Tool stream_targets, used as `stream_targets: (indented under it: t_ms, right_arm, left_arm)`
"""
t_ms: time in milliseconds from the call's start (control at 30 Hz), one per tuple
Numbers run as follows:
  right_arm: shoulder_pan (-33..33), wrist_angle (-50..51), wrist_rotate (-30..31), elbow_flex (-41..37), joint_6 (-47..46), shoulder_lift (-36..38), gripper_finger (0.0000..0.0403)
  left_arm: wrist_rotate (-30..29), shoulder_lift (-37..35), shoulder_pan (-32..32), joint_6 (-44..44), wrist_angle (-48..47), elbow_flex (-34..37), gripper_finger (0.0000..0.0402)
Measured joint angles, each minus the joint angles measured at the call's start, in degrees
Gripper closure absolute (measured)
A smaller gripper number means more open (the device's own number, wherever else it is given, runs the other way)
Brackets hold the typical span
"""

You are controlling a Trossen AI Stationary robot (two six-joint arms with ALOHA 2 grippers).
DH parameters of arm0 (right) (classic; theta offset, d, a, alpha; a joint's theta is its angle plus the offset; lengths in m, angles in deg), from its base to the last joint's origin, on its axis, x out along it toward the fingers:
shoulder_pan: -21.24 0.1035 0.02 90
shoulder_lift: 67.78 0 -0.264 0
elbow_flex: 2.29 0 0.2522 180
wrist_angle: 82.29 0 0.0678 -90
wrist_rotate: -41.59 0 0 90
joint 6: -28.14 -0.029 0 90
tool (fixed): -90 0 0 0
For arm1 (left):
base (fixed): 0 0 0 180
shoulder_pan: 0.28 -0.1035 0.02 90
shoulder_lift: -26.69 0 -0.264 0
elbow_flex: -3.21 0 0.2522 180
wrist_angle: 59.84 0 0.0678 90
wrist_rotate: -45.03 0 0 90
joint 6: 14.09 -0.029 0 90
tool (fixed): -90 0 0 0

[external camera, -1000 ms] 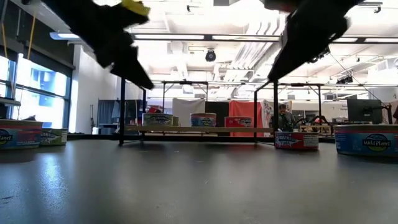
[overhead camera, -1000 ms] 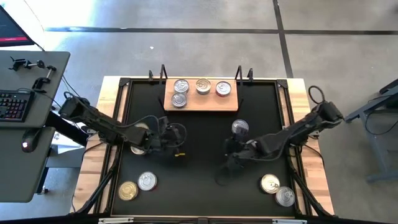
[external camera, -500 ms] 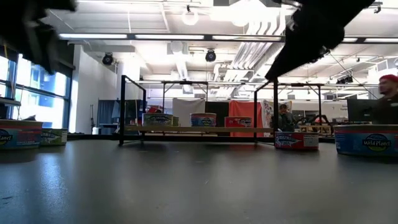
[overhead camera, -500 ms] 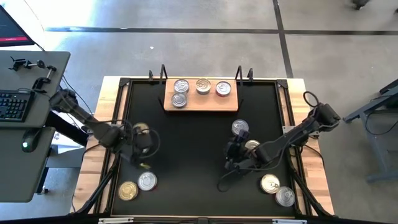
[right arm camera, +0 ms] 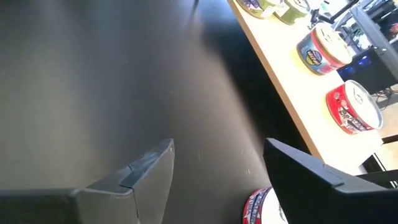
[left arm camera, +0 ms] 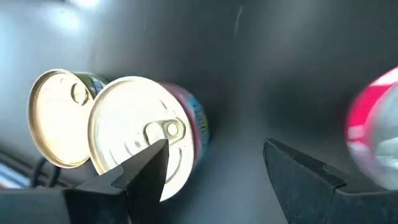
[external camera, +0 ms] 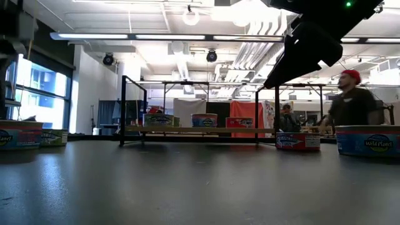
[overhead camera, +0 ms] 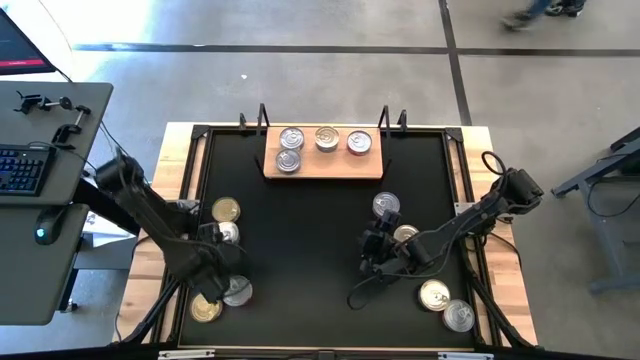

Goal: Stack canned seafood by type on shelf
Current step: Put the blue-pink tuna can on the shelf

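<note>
The wooden shelf (overhead camera: 325,160) stands at the table's far edge with several tins on it, among them a red one (right arm camera: 353,106). More canned seafood rests on the black tabletop. A gold tin (overhead camera: 207,307) and a silver tin (overhead camera: 237,291) sit at the near left, the silver one shown at the right edge of the left wrist view with a red side (left arm camera: 146,140). My left gripper (overhead camera: 226,270) (left arm camera: 217,177) hangs open above the table just beside them, tipped downward. My right gripper (overhead camera: 372,256) (right arm camera: 214,180) is open over bare tabletop, right of centre.
Two tins (overhead camera: 227,210) (overhead camera: 228,233) lie on the left, two (overhead camera: 386,205) (overhead camera: 405,235) beside my right arm, and two (overhead camera: 434,294) (overhead camera: 458,315) at the near right corner. The table's middle is bare. A person (external camera: 350,106) walks in the room beyond.
My left gripper has swung from the table's left-middle toward the near left corner, tipping downward, and now hangs over the two tins there. My right gripper has sunk a little. Both have stayed open. No tin has moved.
</note>
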Motion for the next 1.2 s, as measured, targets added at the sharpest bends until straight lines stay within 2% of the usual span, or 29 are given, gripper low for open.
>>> stream_targets:
  t_ms: [167,267,567,667,800,967,1200]
  right_arm:
    - [0.0,-0.1,1.2,0.0,0.0,0.0,0.0162]
    - [0.0,-0.1,1.3,0.0,0.0,0.0,0.0162]
    - [0.0,-0.3,1.4,0.0,0.0,0.0,0.0162]
    - [0.0,-0.3,1.4,0.0,0.0,0.0,0.0162]
    - [0.0,-0.3,1.4,-0.1,0.0,0.0,0.0162]
    - [0.0,-0.2,1.4,-0.1,0.0,0.0,0.0162]
    - [0.0,-0.2,1.4,-0.1,0.0,0.0,0.0162]
  left_arm:
    - [-2.9,8.3,-0.1,-0.9,-0.2,0.1,0.0153]
    - [-4.8,12.2,-0.1,-0.8,-0.9,0.1,0.0173]
    - [-5.4,16.5,-0.1,4.3,-5.1,-0.1,0.0322]
    - [-7.3,15.7,-0.2,5.5,-5.8,0.3,0.0361]
    - [-7.8,15.4,-0.6,5.6,-5.9,0.0,0.0392]
    - [-8.1,15.4,-1.4,4.1,-4.7,-2.3,0.0401]
    - [-11.5,15.5,-2.9,-0.3,-4.6,-6.9,0.0400]
